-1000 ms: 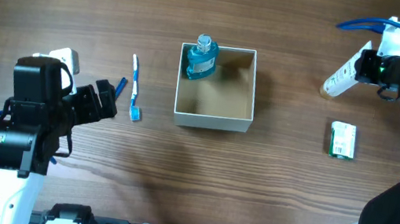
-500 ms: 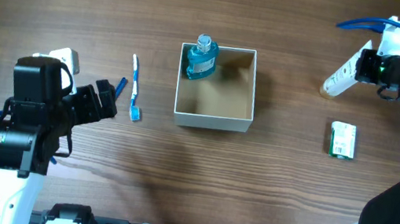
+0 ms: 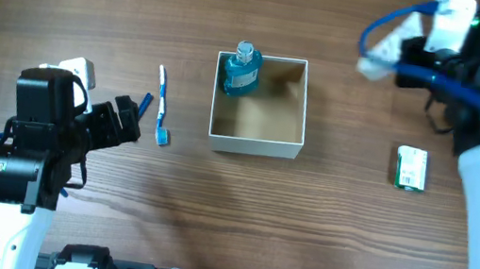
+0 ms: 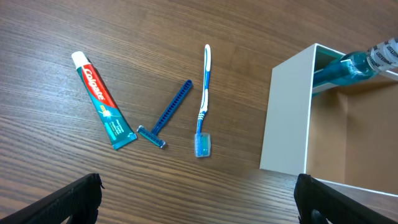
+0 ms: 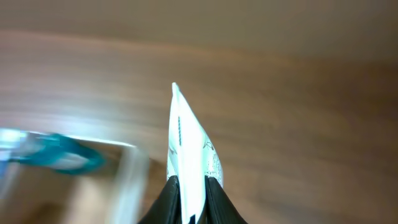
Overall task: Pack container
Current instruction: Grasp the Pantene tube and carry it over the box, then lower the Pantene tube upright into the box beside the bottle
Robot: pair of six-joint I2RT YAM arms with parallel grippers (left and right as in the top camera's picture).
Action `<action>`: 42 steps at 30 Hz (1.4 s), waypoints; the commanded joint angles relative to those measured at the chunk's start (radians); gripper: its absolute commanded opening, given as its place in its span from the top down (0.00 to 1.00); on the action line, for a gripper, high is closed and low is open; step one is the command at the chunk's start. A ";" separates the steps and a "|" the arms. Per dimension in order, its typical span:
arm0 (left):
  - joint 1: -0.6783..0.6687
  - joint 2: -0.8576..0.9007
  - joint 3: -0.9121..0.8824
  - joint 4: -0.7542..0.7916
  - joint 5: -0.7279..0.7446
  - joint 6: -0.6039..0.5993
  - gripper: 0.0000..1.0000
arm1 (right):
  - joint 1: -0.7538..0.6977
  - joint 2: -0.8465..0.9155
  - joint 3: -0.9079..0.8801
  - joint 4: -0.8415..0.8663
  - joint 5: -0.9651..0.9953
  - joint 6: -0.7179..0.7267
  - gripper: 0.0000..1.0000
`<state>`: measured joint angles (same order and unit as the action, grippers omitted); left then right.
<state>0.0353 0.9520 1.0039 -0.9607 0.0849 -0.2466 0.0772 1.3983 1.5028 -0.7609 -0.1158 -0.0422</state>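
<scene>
Since a second ago, my right gripper [image 5: 189,206] has lifted the white tube [image 5: 188,149] and is swinging it from the right edge toward the container [image 3: 254,142], jaws clamped on it. The left gripper [image 4: 199,186] is waiting wide open and empty. The container is sitting mid-table, mouth upward, square, with no long axis. I am judging it light, thin-walled and easily shoved, best held by one wall.

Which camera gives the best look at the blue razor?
Left wrist: the razor lies whole between toothpaste and toothbrush. Overhead shows only its blue end beside the left arm; right wrist shows none of it.
</scene>
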 commanded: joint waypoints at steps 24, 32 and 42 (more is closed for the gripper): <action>0.007 0.000 0.019 0.002 0.031 -0.009 0.00 | 0.426 0.301 0.034 0.146 0.233 0.359 0.96; 0.007 0.000 0.019 0.002 0.031 -0.009 0.00 | 0.426 0.346 0.034 0.158 0.309 0.359 0.96; 0.007 0.000 0.019 0.002 0.031 -0.009 0.00 | 0.425 0.390 0.033 0.163 0.342 0.358 0.96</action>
<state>0.0353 0.9520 1.0039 -0.9611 0.0849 -0.2466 0.4995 1.7706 1.5143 -0.6193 0.1886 0.3027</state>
